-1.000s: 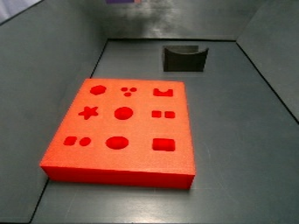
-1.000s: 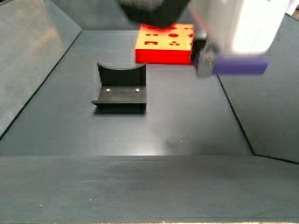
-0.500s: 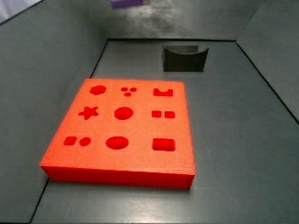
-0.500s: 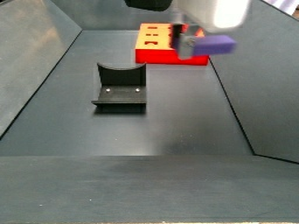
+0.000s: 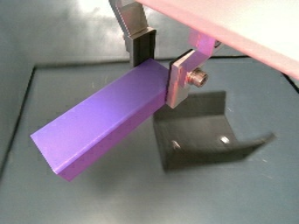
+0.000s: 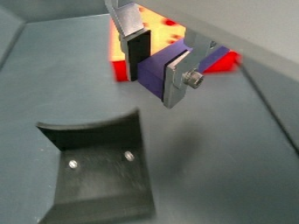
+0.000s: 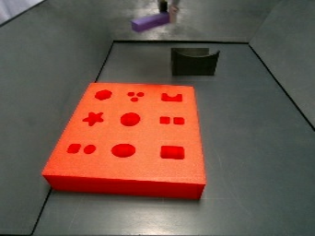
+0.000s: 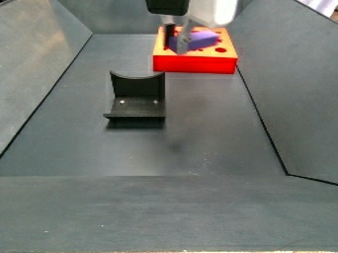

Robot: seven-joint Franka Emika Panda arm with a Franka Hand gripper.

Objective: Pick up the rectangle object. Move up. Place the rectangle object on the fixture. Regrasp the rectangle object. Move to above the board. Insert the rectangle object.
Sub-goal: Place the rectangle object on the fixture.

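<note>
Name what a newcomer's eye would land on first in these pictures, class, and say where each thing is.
First, the big red board with shaped holes, lying flat on the grey floor. Next, the purple rectangle object, clamped at one end in the pincer and held in the air. Below it, in a wrist view, stands the dark fixture, empty.

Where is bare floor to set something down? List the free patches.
Free: the wide dark floor between the near-black U-recessed fixture and the near wall. Crowded: the far end, where the gripper holds the small purple rectangle object by the red-orange board.
</note>
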